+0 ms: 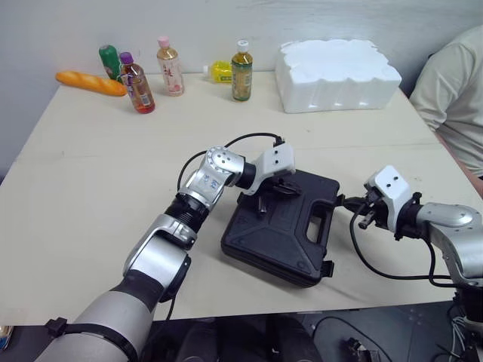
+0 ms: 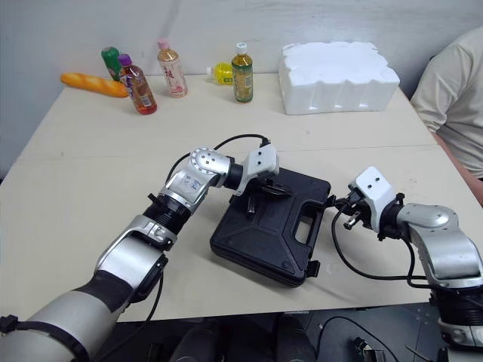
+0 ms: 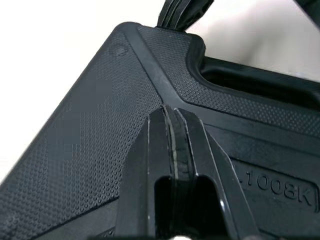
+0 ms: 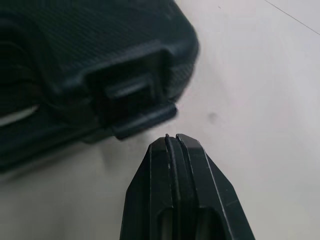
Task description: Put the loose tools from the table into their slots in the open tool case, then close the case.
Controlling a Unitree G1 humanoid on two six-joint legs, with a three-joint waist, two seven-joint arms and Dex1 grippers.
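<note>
The black plastic case lay shut on the pale bench. My left tool, fingers together, rested on its pebbled lid; my right tool, also together, sat beside a latch.

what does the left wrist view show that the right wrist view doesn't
Left wrist view: the tool case seen on its dotted top face, with the handle opening and the raised lettering reading 1008K, and the left gripper shut over that face.
Right wrist view: a latch on the case's edge, bare table beside it, and the right gripper shut, aimed close to that latch.
Shared: the same black case, closed, with a shut pair of fingers in front.
</note>
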